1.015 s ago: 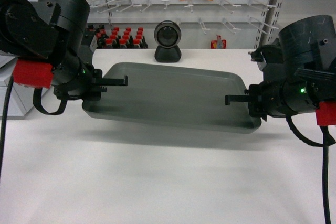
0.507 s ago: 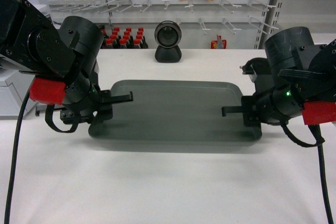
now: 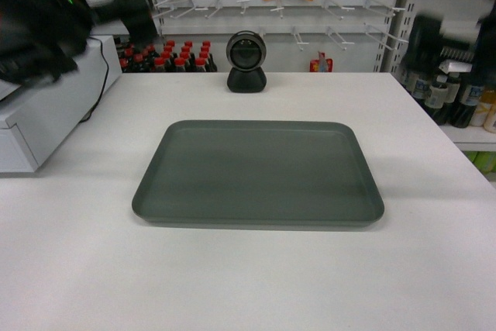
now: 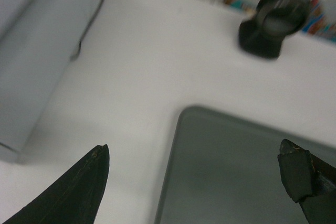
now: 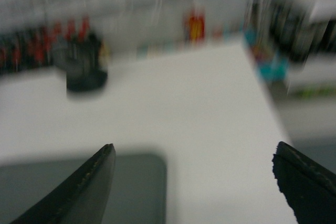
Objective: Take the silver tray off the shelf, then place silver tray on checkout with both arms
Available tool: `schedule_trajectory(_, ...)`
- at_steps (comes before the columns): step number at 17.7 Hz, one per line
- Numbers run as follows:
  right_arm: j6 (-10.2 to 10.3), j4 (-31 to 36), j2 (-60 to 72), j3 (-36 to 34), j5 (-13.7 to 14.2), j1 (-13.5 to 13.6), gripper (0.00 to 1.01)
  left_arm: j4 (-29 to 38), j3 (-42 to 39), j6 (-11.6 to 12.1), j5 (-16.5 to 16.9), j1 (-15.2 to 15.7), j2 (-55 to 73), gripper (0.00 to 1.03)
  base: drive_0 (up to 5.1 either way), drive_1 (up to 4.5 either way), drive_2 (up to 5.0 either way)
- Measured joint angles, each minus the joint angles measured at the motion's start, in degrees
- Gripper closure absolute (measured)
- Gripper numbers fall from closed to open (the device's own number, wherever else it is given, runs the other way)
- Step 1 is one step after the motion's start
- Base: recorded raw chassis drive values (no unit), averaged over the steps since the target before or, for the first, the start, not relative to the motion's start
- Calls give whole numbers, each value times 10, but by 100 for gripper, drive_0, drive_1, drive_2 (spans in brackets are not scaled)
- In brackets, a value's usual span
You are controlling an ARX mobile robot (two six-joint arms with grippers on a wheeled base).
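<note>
Now, from the head camera, the silver tray (image 3: 258, 174) lies flat on the checkout (image 3: 248, 284), its long axis running left to right across the counter, with the black scanner (image 3: 247, 61) well behind it and the white register (image 3: 46, 106) off to its left. No gripper touches the tray. A blurred dark mass at the upper left edge is the left arm (image 3: 46, 21), and a smeared dark shape at the upper right is probably the right arm (image 3: 484, 44), though the blur is too heavy to be sure. Both sit above and outboard of the tray's short ends, roughly equally far from it.

From the left wrist camera, the left gripper (image 4: 202, 174) has its fingers spread wide with nothing between them. The tray's rounded left-rear corner (image 4: 189, 116) lies below and ahead, between the two fingertips, with bare counter on the near-left side; the scanner (image 4: 273, 24) stands farther off beyond the tray.

From the right wrist camera, badly motion-blurred, the right gripper (image 5: 194, 169) also stands spread and empty. The tray's right-rear corner (image 5: 142, 182) shows at the lower left, by the left finger, so the tray lies down and to that side, apart from the fingers.

Judging by this, the tray is set down and any coming move is a retreat from its ends.
</note>
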Motion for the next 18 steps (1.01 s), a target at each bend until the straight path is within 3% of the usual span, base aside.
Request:
schedule_trajectory(1,-35,175,-7,-46,56,-3,15,102,-20,18,5,2,-30,9,0,0,0)
schedule_trajectory(2,-71,289,-19,-129,73,3,26,255,-85,70,23,4,-55,20,0,0,0)
schedule_trajectory(4,-105,417,-33,-270,71,5,48,439,-261,166,40,12,-73,41,0,0,0)
schedule_trajectory(6,-115,476,-129,-341,70,-7,72,535,-376,200,47,32,-118,65,0,0,0)
schedule_trajectory(8,-117,484,-192,-406,65,-11,94,577,-438,211,55,40,-212,87,0,0,0)
schedule_trajectory(9,-121,478,-206,-443,44,-22,98,581,-472,213,62,43,-237,98,0,0,0)
schedule_trajectory(10,-123,471,-223,-473,37,-35,98,577,-510,213,69,45,-247,101,0,0,0)
schedule_trajectory(13,-125,461,-322,-531,36,-42,98,576,-589,213,77,59,-321,102,0,0,0)
schedule_trajectory(14,-125,449,-345,-551,36,-42,98,574,-609,214,107,81,-355,102,0,0,0)
schedule_trajectory(15,-125,433,-373,-571,36,-42,98,564,-627,213,106,91,-374,102,0,0,0)
schedule_trajectory(16,-125,421,-396,-583,36,-42,98,557,-646,213,106,93,-389,102,0,0,0)
schedule_trajectory(17,-125,408,-425,-594,36,-42,98,596,-669,213,109,91,-389,102,0,0,0)
schedule_trajectory(18,-125,391,-455,-605,36,-38,98,578,-685,213,110,90,-404,102,0,0,0)
